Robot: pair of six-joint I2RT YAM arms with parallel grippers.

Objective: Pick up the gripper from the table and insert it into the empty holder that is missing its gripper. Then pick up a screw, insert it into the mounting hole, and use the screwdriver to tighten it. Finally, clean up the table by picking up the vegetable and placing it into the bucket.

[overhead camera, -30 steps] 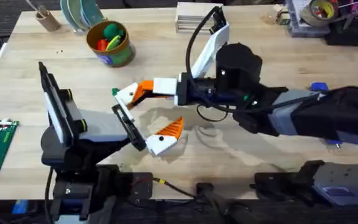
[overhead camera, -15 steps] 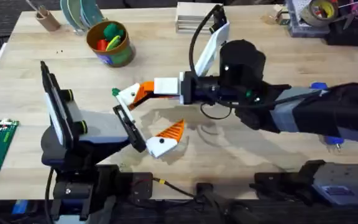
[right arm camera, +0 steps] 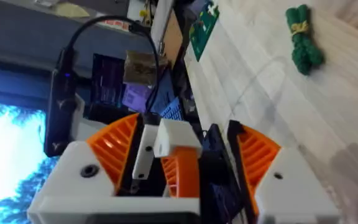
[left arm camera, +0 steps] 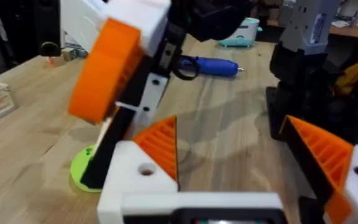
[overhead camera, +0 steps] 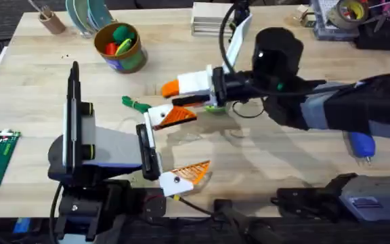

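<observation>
The disc, round and light green, lies under my right gripper on the worktop [overhead camera: 263, 163]. The vegetable [overhead camera: 135, 104], dark green and knotted, lies flat just beside it. The blue screwdriver [left arm camera: 210, 65] lies on its side well apart, partly under my right arm.

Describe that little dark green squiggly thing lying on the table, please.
The vegetable is a small, thin, dark green toy, twisted like a knotted stem, with a yellowish band around it in the right wrist view. It looks like soft plastic or rubber. It lies flat on the pale wooden table, loose, with nothing holding it. It sits just beyond the left arm's white and orange fingers, below the yellow bucket of toy food.
</observation>
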